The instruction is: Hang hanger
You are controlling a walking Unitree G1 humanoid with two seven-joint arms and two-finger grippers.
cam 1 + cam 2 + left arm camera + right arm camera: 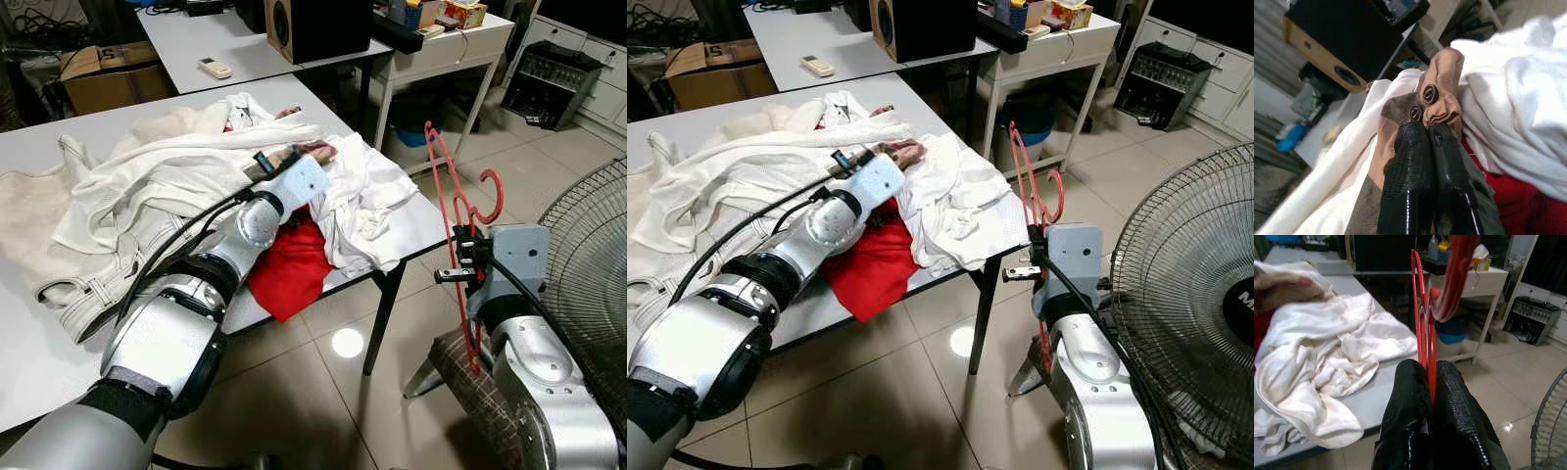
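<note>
- My right gripper (1431, 382) pinches the red hanger (460, 211), which stands upright above it, beside the table (416, 230).
- The hanger looks light, stiff and thin; I judge the lower bar the steadiest hold.
- My left gripper (1430, 134), arm stretched over the table, clamps a brown buttoned garment (1442, 93) in the white clothes (196, 176).

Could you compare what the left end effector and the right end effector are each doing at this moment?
The left end effector is over the table, pinched shut on a brown buttoned garment in the clothes pile; the right end effector is off the table's edge, above the floor. The left grips soft cloth bunched in a heap; the right grips a rigid red hanger held upright. Both are closed on something.
</note>
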